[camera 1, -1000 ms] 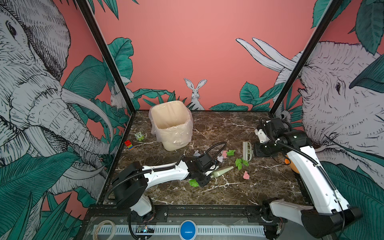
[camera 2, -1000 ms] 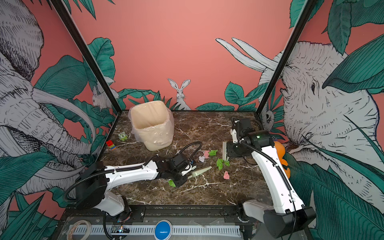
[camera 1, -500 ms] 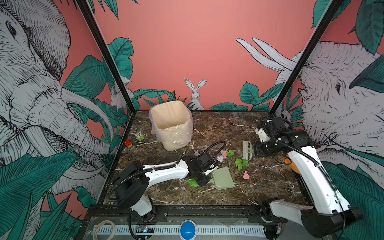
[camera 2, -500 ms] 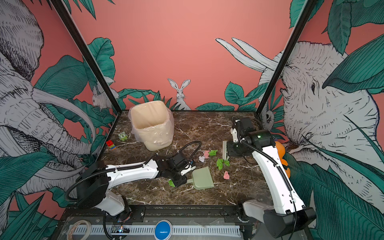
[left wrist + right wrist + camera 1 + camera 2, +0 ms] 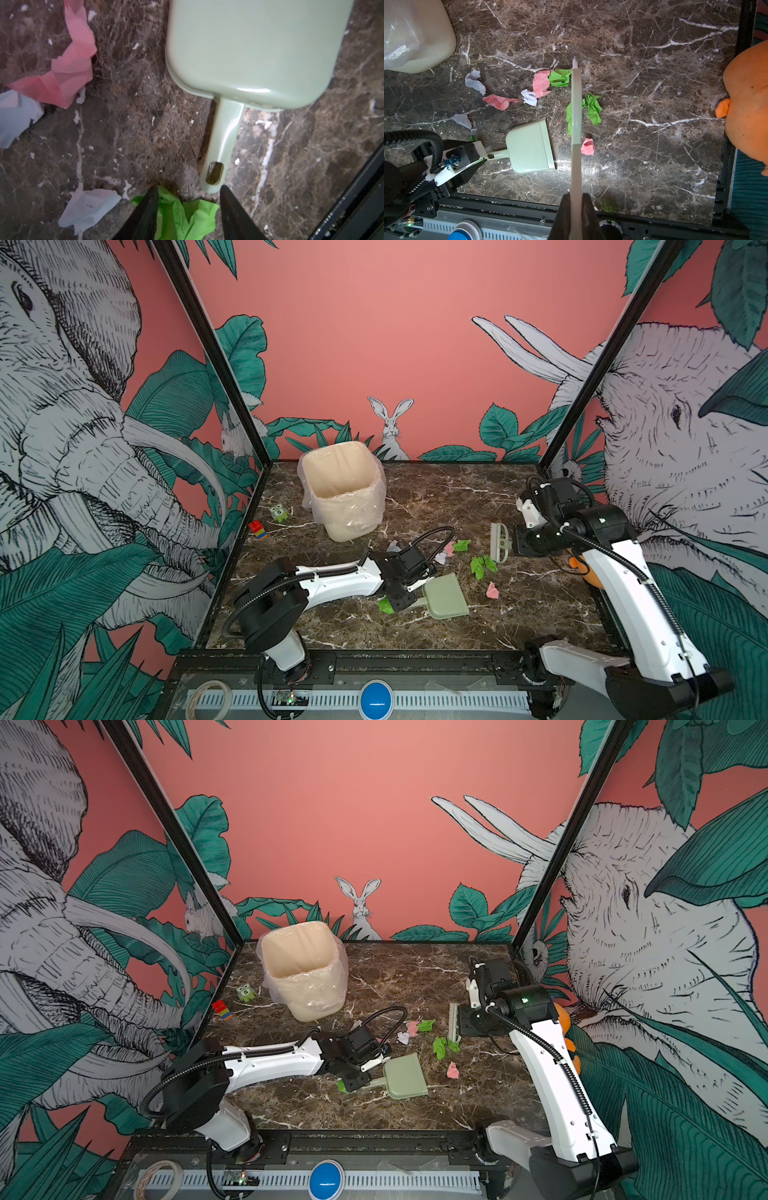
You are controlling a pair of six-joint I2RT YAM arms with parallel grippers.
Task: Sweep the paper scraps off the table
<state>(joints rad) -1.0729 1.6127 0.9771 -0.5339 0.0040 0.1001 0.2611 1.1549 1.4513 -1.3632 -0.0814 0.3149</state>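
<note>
Now your left fingers [image 5: 145,218] stand released just off the handle tip of the pale green dustpan [image 5: 446,597], which lies flat on the worktop [image 5: 519,626], your right fingers [image 5: 563,216] clench the hand brush [image 5: 576,124], and the paper scraps [image 5: 542,83] lie scattered around that dustpan.

A salmon-pink far wall [image 5: 395,323] bearing a painted rabbit [image 5: 390,427] closed off the enclosure. Line-drawn animals [image 5: 62,427] and teal leaves [image 5: 241,352] covered the left and right side panels [image 5: 665,427]. Black corner posts [image 5: 210,348] rose from the dark marble-patterned table [image 5: 457,497].
</note>
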